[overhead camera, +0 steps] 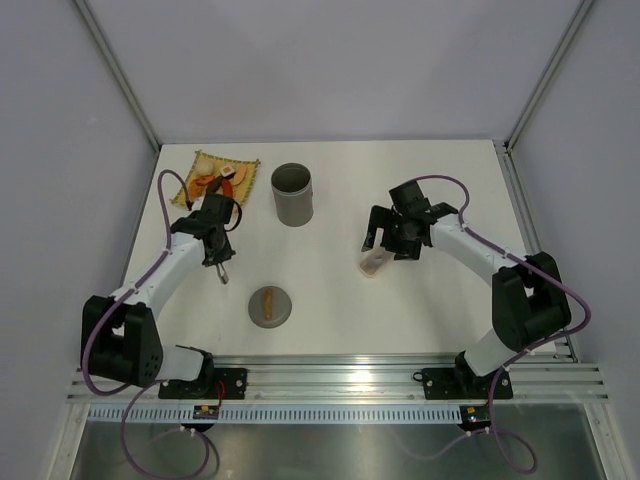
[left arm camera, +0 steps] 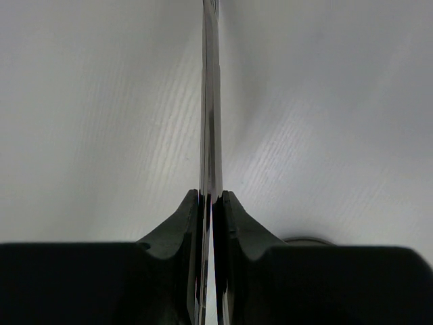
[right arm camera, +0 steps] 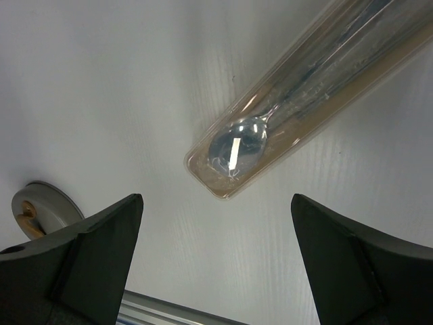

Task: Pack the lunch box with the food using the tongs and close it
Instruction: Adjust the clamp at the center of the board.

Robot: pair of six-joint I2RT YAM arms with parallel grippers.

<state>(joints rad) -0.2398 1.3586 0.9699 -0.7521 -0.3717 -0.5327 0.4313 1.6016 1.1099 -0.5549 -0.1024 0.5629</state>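
Note:
The lunch box (overhead camera: 292, 193), a grey open-topped canister, stands upright at the back middle of the table. The food (overhead camera: 218, 180), small orange, red and white pieces, lies on a yellow mat at the back left. My left gripper (overhead camera: 217, 250) (left arm camera: 211, 196) is just in front of the mat, shut on the silver tongs (overhead camera: 222, 272) (left arm camera: 210, 101). The tongs' arms are pressed together between the black pads and point toward the near side. My right gripper (overhead camera: 386, 243) (right arm camera: 216, 198) hangs open above the table, nothing between its fingers.
A clear cutlery case (overhead camera: 373, 264) (right arm camera: 298, 95) with a spoon inside lies under the right gripper. A round grey lid with a brown handle (overhead camera: 270, 305) (right arm camera: 40, 203) rests in front of the canister. Grey walls enclose the table; a metal rail runs along the near edge.

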